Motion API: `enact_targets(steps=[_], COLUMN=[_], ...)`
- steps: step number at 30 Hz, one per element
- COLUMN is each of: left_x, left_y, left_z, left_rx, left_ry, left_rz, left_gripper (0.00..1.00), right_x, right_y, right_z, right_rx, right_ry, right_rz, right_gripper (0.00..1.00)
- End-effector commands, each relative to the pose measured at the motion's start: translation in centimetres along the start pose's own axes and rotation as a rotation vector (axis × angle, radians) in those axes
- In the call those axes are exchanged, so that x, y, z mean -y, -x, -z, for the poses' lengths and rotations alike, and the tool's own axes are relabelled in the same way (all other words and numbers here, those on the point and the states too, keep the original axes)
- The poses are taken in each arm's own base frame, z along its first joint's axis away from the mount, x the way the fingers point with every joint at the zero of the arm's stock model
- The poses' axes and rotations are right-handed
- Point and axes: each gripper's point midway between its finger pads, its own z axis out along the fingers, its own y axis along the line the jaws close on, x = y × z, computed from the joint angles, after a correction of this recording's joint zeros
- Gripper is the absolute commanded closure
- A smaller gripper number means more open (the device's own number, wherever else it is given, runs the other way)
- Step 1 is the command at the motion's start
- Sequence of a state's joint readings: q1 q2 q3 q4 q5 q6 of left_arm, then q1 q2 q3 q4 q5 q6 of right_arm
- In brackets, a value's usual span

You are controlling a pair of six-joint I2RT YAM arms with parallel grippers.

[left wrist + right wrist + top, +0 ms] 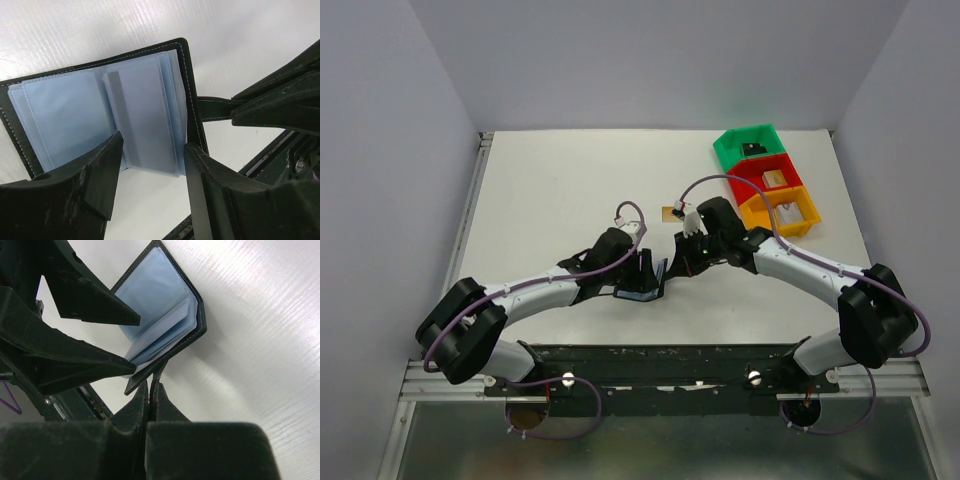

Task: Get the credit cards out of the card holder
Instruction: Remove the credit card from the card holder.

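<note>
The black card holder (642,282) lies open between my two grippers, its blue-grey pockets (70,120) fanned out. Through the right-hand pocket shows a greyish credit card (137,117) with a darker stripe. My left gripper (152,150) is open, one finger on each side of that pocket stack's lower edge. My right gripper (151,382) is shut on the holder's strap tab (215,107), at the cover's edge (200,315). A gold-orange card (672,213) lies on the table behind the grippers.
Green (752,148), red (772,178) and orange (782,210) bins stand in a row at the back right, small items inside. The black mounting rail (660,365) runs along the near edge. Grey walls close off the table.
</note>
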State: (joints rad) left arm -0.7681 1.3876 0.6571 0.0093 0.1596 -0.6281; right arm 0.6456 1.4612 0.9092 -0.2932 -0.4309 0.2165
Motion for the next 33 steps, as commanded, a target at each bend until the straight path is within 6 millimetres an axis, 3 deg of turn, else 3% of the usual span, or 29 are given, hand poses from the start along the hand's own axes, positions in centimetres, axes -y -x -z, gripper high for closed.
enact_targets(steps=[1, 21, 28, 33], left_x=[-0.7, -2.5, -2.4, -3.5], left_y=[0.7, 0.7, 0.8, 1.4], left_z=[0.7, 1.5, 1.5, 1.8], left_rx=[0.037, 0.061, 0.052, 0.078], left_ry=[0.055, 0.145, 0.151, 0.216], left_rz=[-0.003, 0.022, 0.02, 0.015], left_gripper=[0.37, 0.36, 0.26, 0.18], right_x=[0.2, 0.2, 0.2, 0.3], right_y=[0.0, 0.0, 0.0, 0.0], right_z=[0.6, 0.6, 0.6, 0.7], right_rx=[0.014, 0.015, 0.014, 0.013], right_ry=[-0.013, -0.013, -0.011, -0.014], right_rz=[-0.003, -0.001, -0.001, -0.002], right_gripper=[1.0, 1.0, 1.0, 1.0])
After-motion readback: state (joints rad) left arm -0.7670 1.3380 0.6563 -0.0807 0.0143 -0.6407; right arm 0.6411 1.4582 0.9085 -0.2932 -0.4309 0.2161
